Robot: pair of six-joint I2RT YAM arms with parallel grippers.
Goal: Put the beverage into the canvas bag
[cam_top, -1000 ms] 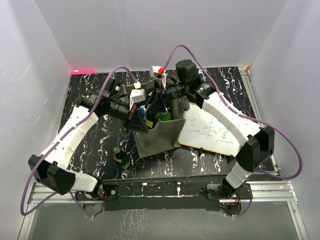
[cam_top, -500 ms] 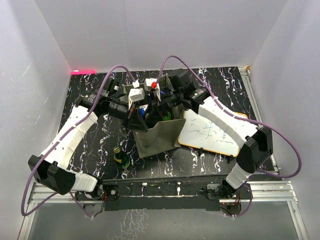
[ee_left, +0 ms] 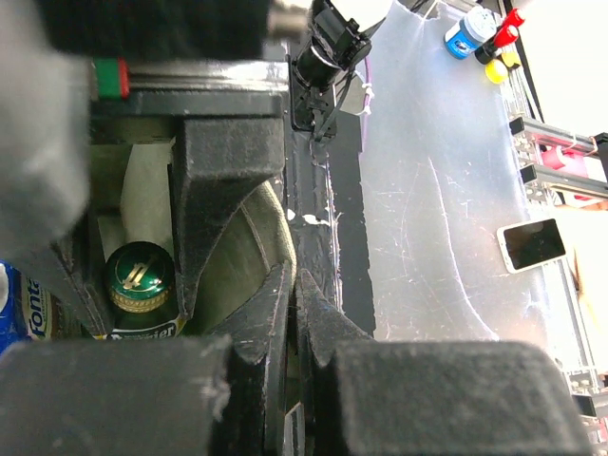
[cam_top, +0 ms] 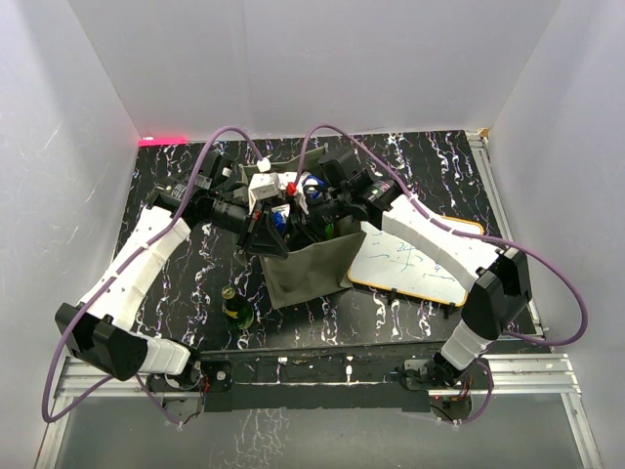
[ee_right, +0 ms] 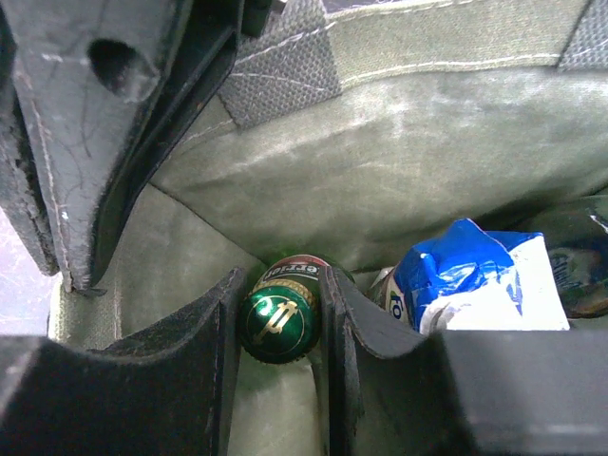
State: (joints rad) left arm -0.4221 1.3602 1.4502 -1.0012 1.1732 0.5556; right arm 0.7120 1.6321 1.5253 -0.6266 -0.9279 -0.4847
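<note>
Holding the beverage bottle (ee_right: 281, 325) at its neck, fingers closed on it, the right gripper (ee_right: 282, 281) sits inside the canvas bag (ee_right: 380, 171); left gripper (ee_left: 293, 283) is pinched tight on the bag's rim.

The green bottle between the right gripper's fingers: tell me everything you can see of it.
The green bottle has a dark green metal cap with a gold emblem and a lettered band on the neck below it. It is upright inside the canvas bag, cap towards the wrist camera, clamped at the neck between the right gripper fingers, next to a crumpled blue-and-white packet.
</note>
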